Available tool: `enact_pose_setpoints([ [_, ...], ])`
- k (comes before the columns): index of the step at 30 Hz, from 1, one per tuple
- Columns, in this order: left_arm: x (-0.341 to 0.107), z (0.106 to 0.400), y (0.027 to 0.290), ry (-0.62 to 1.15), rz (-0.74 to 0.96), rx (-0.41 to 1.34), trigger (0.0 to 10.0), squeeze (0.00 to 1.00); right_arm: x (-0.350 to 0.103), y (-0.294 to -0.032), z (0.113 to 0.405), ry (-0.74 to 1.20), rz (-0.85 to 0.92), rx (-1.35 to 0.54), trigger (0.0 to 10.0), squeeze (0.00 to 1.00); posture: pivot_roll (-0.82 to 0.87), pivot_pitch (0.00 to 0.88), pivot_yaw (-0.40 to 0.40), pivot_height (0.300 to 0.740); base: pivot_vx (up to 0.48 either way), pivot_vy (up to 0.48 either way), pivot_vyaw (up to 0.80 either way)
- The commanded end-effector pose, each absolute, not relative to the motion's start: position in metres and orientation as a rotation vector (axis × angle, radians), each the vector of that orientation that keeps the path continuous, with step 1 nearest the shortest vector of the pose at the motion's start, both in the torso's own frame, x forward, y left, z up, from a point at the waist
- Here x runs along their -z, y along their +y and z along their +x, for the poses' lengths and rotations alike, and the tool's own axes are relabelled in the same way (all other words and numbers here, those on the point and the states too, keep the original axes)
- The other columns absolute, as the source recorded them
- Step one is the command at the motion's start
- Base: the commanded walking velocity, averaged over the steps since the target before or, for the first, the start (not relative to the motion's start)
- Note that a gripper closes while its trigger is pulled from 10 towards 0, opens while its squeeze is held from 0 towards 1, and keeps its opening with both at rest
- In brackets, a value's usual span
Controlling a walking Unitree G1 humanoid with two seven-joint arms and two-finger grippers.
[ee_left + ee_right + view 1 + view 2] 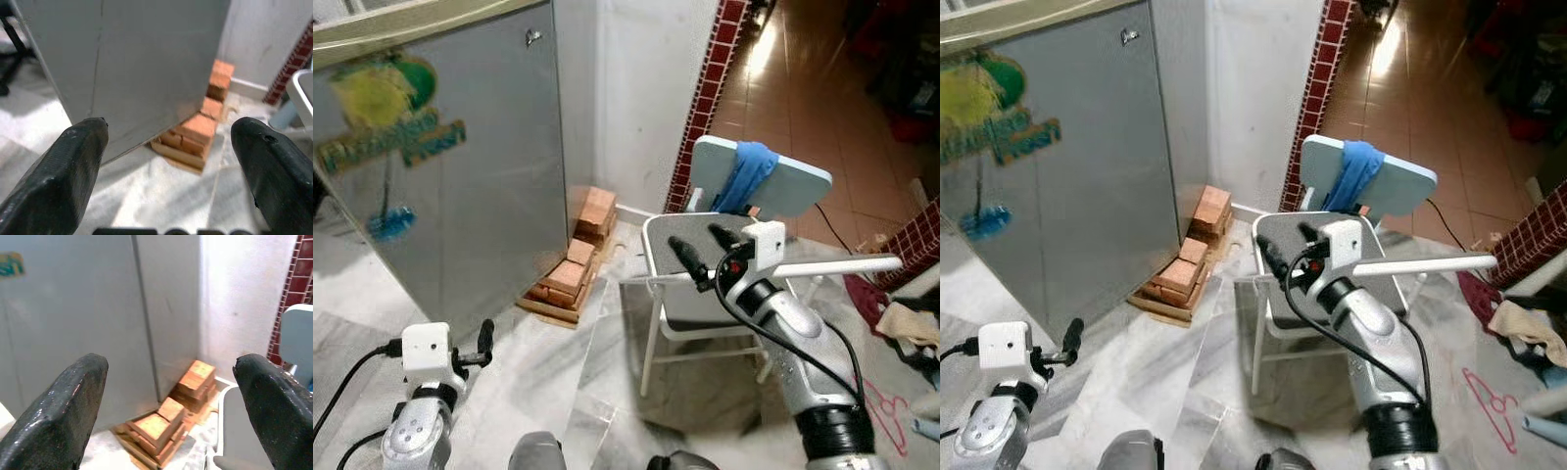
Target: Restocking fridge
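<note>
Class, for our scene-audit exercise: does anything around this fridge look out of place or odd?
Yes. Loose bricks are stacked on a board on the floor against the fridge corner, and a blue cloth is draped over the folding chair backrest.

Lighting: even, moderately bright indoor light. Strongest source at the far end of the glossy brown tiled corridor floor, where a white glare patch washes out the tiles. Soft sheen on the grey metal fridge door; pale reflections on the veined grey marble floor. Shadows: soft, under the white folding chair. Focus: head views slightly soft; wrist views blur the background behind the sharp black fingers. Edges: mild wide-angle bending.
</note>
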State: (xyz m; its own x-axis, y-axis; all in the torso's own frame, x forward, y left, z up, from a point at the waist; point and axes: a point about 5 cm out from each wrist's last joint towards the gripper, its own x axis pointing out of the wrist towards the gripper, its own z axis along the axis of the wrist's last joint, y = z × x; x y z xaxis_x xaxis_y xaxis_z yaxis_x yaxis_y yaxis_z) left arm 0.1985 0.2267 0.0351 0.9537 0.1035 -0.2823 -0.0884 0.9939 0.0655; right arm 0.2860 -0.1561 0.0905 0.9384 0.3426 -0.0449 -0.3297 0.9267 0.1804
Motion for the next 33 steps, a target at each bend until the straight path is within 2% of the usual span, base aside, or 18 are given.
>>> enact_pose_setpoints([
  [1,-0.04,0.202,0.232,0.273,0.085,-0.092,10.0,0.0,-0.094,-0.158,0.288,0.053,0.145,-0.292,10.0,0.0,0.17,0.047,-0.051,0.74,0.0,0.469,-0.52],
  [8,-0.04,0.202,0.232,0.273,0.085,-0.092,10.0,0.0,-0.094,-0.158,0.288,0.053,0.145,-0.292,10.0,0.0,0.17,0.047,-0.051,0.74,0.0,0.469,-0.52],
  [12,-0.05,0.221,0.227,0.232,0.067,-0.076,10.0,0.0,-0.085,-0.165,0.283,0.067,0.121,-0.189,10.0,0.0,0.13,0.068,-0.032,0.74,0.0,0.469,-0.73],
  [24,-0.041,0.22,0.214,0.26,0.049,-0.029,10.0,0.0,-0.089,-0.173,0.288,0.055,0.08,-0.117,10.0,0.0,0.1,0.06,-0.031,0.74,0.0,0.469,-0.8],
  [33,-0.041,0.224,0.214,0.253,0.063,-0.012,10.0,0.0,-0.073,-0.186,0.27,0.133,0.052,-0.054,10.0,0.0,0.08,0.032,-0.012,0.74,0.0,0.469,-0.8],
])
